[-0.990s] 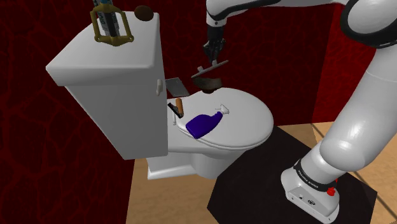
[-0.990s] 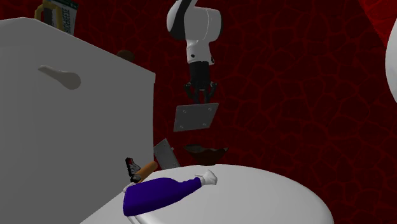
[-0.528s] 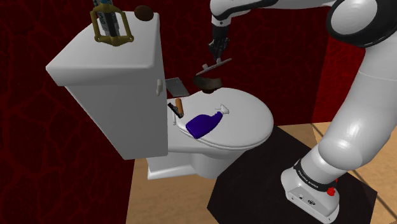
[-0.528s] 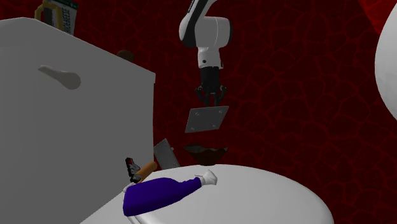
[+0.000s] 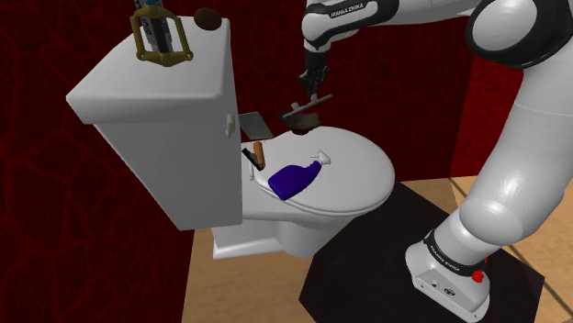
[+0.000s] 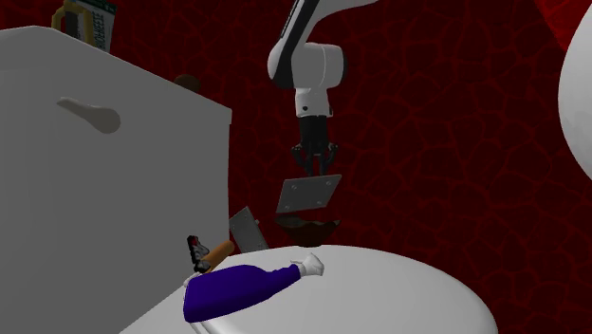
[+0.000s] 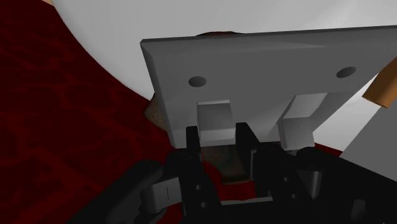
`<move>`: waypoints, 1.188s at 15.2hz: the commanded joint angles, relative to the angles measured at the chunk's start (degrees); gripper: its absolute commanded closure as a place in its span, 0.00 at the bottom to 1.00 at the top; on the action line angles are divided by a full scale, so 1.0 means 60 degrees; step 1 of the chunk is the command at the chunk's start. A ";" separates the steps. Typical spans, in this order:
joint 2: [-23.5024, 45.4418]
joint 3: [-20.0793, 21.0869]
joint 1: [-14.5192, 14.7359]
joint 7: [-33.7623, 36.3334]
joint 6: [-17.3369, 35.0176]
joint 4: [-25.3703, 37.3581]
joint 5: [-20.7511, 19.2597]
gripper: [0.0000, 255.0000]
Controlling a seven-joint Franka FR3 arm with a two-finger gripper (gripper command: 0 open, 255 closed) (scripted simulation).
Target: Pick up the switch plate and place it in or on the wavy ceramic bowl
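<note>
In the shoulder view, the purple bottle lies at the dark bowl's six o'clock. The end effector, clamped on the grey switch plate, has dropped closer above it.

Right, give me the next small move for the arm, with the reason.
Probably lower the tool a little. It is shut on the upper edge of the grey switch plate, which hangs tilted just above the dark wavy bowl on the toilet lid, apparently not yet touching it.
</note>
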 commanded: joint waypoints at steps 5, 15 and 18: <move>0.0233 -0.0012 0.0004 0.0075 0.0664 -0.0426 -0.0047 1.00; 0.0334 -0.0021 0.0008 0.0102 0.0917 -0.0579 -0.0066 1.00; 0.0334 -0.0022 0.0005 0.0096 0.0906 -0.0568 -0.0065 0.00</move>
